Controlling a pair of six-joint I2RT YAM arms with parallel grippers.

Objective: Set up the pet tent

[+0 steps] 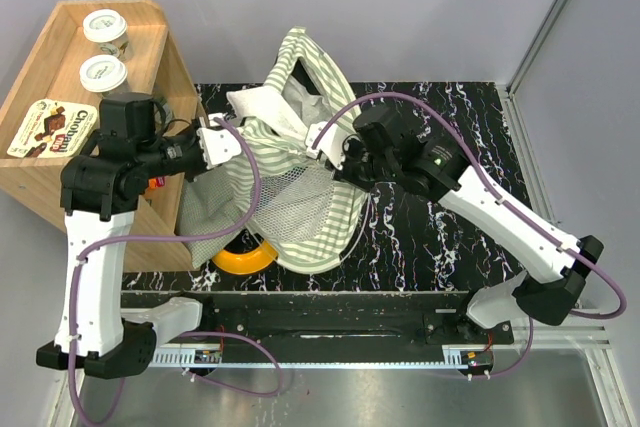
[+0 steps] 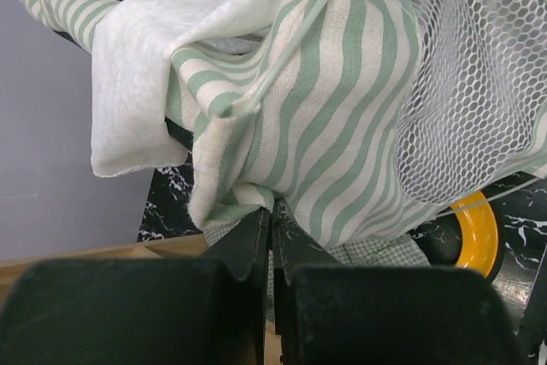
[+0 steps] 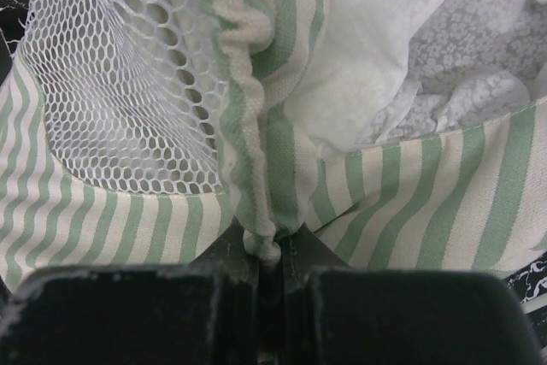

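Observation:
The pet tent point(image 1: 300, 162), green-and-white striped fabric with a white mesh window point(image 1: 300, 209) and white lace curtain, hangs crumpled between both arms above the black marbled table. My left gripper point(image 1: 232, 143) is shut on a fold of the tent's striped fabric point(image 2: 256, 185) at its left side. My right gripper point(image 1: 322, 143) is shut on a bunched striped seam point(image 3: 265, 211) beside the mesh point(image 3: 120, 83). A thin white pole point(image 2: 299, 32) runs across the fabric. A small-checked green cushion point(image 2: 376, 254) peeks out under the tent.
A wooden shelf point(image 1: 150, 22) at the left holds two cups point(image 1: 104, 29) and a chocolate box point(image 1: 50, 127). A yellow ring point(image 1: 248, 255) lies under the tent near the table's front edge, also in the left wrist view point(image 2: 479, 232).

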